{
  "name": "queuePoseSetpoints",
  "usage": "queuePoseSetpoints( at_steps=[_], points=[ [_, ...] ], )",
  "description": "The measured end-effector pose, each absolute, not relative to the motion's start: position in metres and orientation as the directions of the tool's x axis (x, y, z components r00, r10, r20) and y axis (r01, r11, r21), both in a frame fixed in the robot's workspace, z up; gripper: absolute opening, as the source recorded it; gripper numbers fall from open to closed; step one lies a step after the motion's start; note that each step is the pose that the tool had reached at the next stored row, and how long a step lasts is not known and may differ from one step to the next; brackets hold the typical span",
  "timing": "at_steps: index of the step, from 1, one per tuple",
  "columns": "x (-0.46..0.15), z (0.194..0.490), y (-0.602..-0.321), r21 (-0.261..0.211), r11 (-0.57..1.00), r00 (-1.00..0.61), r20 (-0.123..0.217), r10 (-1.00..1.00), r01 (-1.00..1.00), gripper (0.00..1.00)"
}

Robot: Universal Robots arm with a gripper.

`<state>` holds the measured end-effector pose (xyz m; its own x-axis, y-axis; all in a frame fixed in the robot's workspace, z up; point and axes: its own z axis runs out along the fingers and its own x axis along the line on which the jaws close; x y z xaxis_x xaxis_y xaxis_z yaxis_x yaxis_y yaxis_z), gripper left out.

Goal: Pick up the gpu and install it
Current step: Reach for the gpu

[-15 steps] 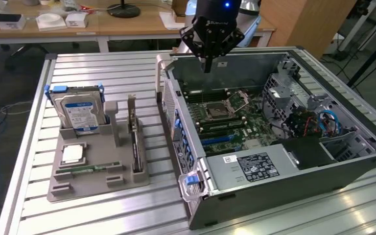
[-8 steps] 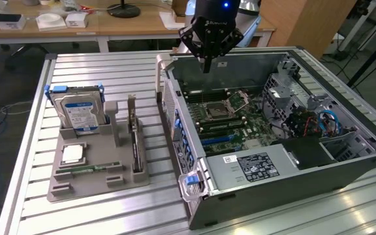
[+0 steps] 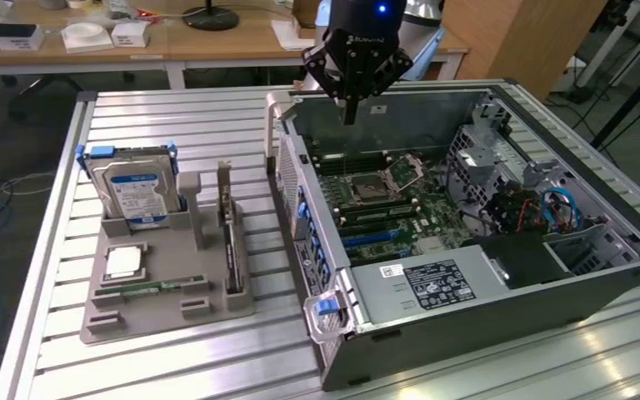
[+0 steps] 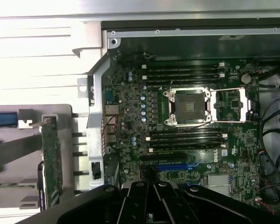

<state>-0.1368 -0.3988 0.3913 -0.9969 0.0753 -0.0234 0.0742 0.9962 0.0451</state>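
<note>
**Gpu not picked up yet, gripper's empty**
The gpu [image 3: 230, 237] stands on edge in the grey holder [image 3: 147, 327], just beside the open case [image 3: 442, 354]. Farther back, the gripper [image 3: 350, 112] hangs over the case, pinched shut on nothing. I'd say a square grab on the top edge is best, so the card lifts straight.

On the slatted metal table [image 3: 164, 117], a silver hard drive [image 3: 133, 193] with a blue label stands upright in a grey holder [image 3: 131, 321], just beside an open computer case [image 3: 520, 333] whose green motherboard [image 3: 382, 208] shows an open processor socket [image 4: 189, 106], with a wooden desk [image 3: 220, 42] behind.
</note>
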Motion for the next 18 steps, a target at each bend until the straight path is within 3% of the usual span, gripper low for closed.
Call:
queuePoseSetpoints(
  at_steps=[18],
  points=[
    [-0.148,0.39,-0.399,0.045,0.996,-0.997,-0.023,0.075,0.074,0.11]
  ],
)
